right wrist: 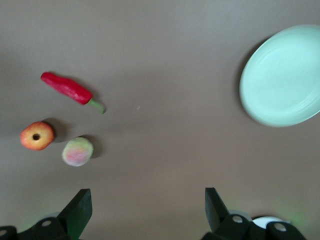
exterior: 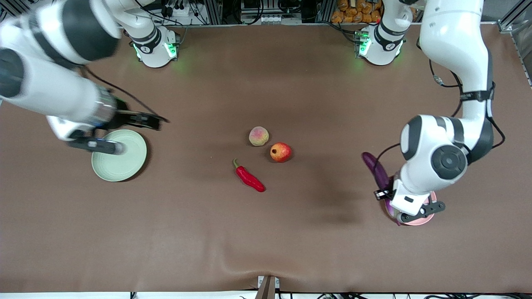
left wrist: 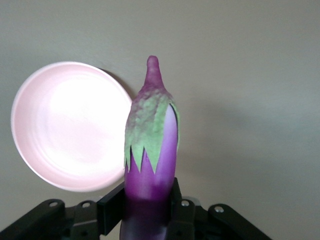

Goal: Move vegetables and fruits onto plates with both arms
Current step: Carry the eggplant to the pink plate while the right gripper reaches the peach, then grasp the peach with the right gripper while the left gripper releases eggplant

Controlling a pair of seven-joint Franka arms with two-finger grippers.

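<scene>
The brown surface carries a green plate at the right arm's end and a pink plate at the left arm's end. The left hand, up over the pink plate's edge, is clamped on the purple eggplant. The right hand hangs above the green plate's rim, fingers spread wide, holding nothing. Well apart from the green plate, mid-surface, lie the red chili, pomegranate and peach.
</scene>
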